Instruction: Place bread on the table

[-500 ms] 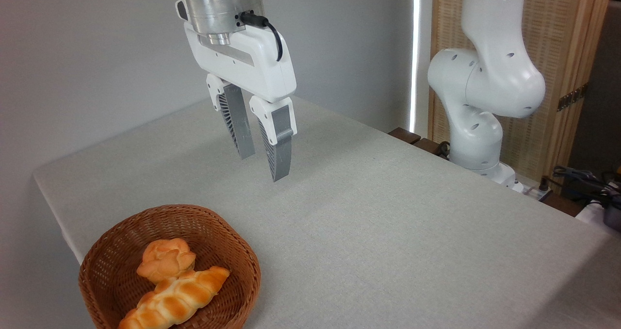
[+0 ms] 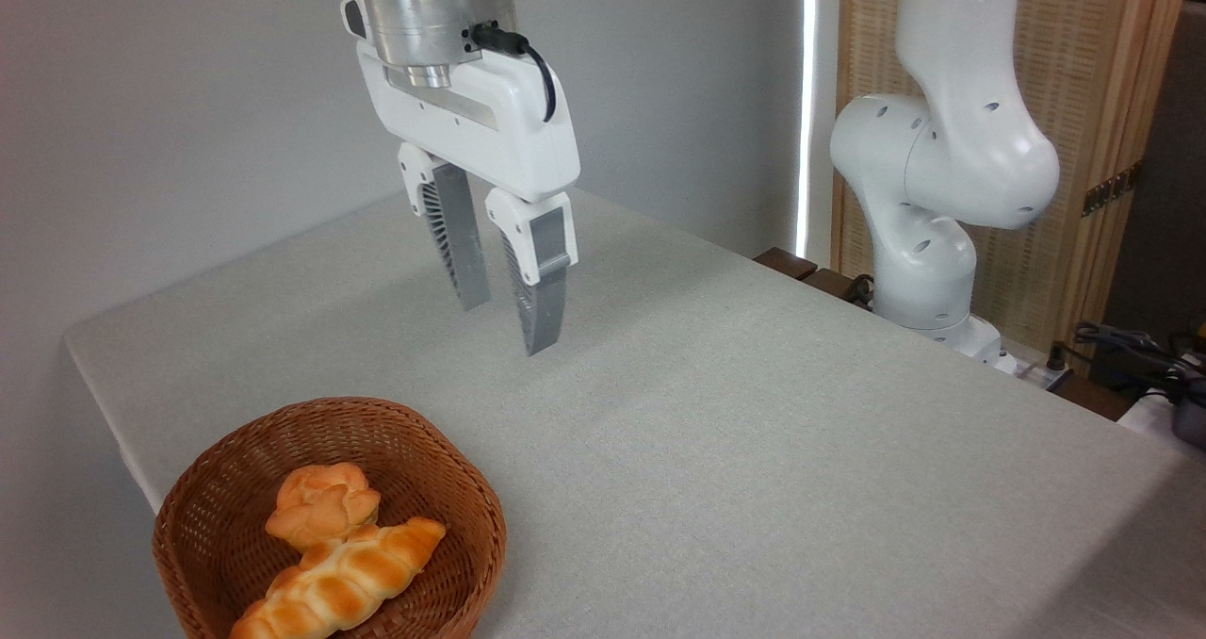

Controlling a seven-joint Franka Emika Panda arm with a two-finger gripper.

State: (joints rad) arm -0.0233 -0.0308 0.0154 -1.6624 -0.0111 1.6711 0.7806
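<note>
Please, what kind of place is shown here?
Probably a robot lab or test room: a white arm bolted beside a cloth-covered table, loose cables at right, and a staged wicker basket of bread.

wicker basket point(image 2: 452, 488), braided loaf point(image 2: 339, 582)

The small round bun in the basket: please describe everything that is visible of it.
The bread is a small round bun, golden-orange, with a knotted top of lobes like a flower; the crust looks smooth and slightly shiny. It lies inside the wicker basket, near the middle. Its lower right side touches the long braided loaf, which hides part of its edge. Nothing holds it: the gripper hangs above the table, well apart from it.
</note>
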